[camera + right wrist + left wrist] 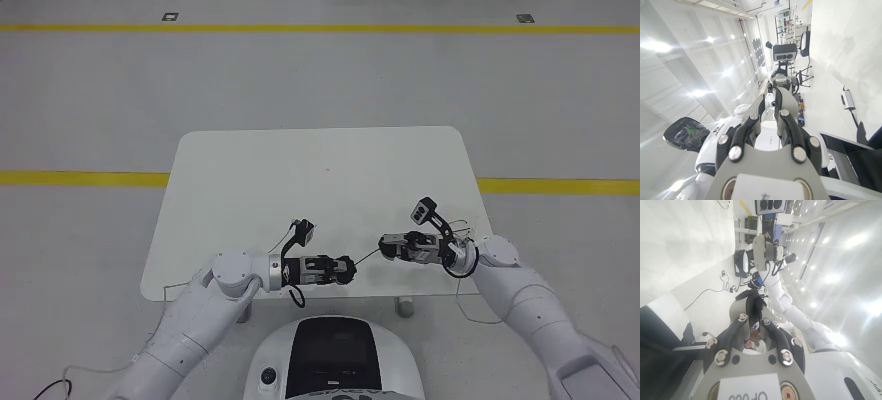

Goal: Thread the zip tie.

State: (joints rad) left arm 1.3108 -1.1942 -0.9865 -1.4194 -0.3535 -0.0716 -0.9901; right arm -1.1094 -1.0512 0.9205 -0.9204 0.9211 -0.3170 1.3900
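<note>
The zip tie (367,257) is a thin dark strip stretched in the air between my two grippers, over the near edge of the white table (320,180). My left gripper (347,268) is shut on one end; in the left wrist view its fingers (753,300) pinch a dark piece between their pads. My right gripper (385,246) faces it from the right, with the tie's other end reaching its tip. In the right wrist view the right gripper (770,91) points straight at the left gripper (781,80), and the tie itself is too thin to make out there.
The tabletop beyond the grippers is bare white. Grey floor with yellow lines (320,28) surrounds the table. Loose cables hang by the right wrist (455,265).
</note>
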